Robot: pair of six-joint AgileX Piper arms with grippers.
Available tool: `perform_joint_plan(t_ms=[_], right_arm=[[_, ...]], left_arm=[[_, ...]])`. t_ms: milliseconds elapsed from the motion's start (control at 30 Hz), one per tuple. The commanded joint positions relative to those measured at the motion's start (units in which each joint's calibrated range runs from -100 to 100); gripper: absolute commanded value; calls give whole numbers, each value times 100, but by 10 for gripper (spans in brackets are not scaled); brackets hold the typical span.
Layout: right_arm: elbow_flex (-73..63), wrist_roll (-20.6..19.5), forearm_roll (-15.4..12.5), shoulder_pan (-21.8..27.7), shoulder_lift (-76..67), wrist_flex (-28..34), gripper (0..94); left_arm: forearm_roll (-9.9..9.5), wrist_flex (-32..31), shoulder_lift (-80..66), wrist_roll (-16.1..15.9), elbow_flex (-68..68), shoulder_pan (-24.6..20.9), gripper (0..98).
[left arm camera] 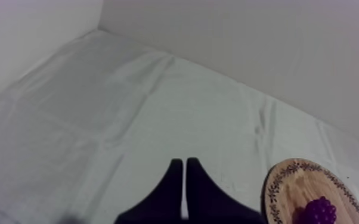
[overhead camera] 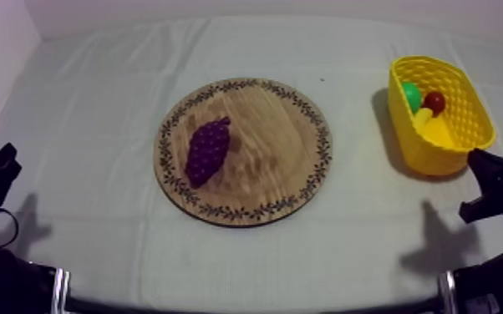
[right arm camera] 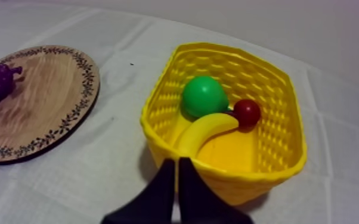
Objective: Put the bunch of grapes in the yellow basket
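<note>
A purple bunch of grapes [overhead camera: 207, 149] lies on the left half of the round wooden board [overhead camera: 288, 175] in the middle of the table. The yellow basket [overhead camera: 465, 138] stands at the right and holds a banana [right arm camera: 207, 132], a green pear [right arm camera: 203, 96] and a small red fruit [right arm camera: 247, 112]. My left gripper [overhead camera: 4, 160] rests low at the left edge, fingers together, with the board [left arm camera: 295, 184] and grapes [left arm camera: 319, 211] off to one side of it. My right gripper [right arm camera: 177, 168] is shut on nothing just before the basket's near wall [right arm camera: 229, 179].
The grey-white cloth [overhead camera: 96, 108] covers the whole table, with open room left of the board and between board and basket. A pale wall runs along the far edge and the left side.
</note>
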Motion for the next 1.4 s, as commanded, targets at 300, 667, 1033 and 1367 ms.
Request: perform_joint_plan(t_ms=[300,667,1033,1367], right_arm=[[1,-2,-5,-2,-4,-9,3],[-11,69,58,-877,-4,96,4],[-711,-852,681,-1507,702,9,6],[-4651,-1185,756,-1849,3525,2284,5]], left_arm=[[1,-1,2,1,-4,2,0],[1,-1,2,1,-4,2,0],[1,-1,2,1,-4,2,0],[1,-1,2,1,-4,2,0]])
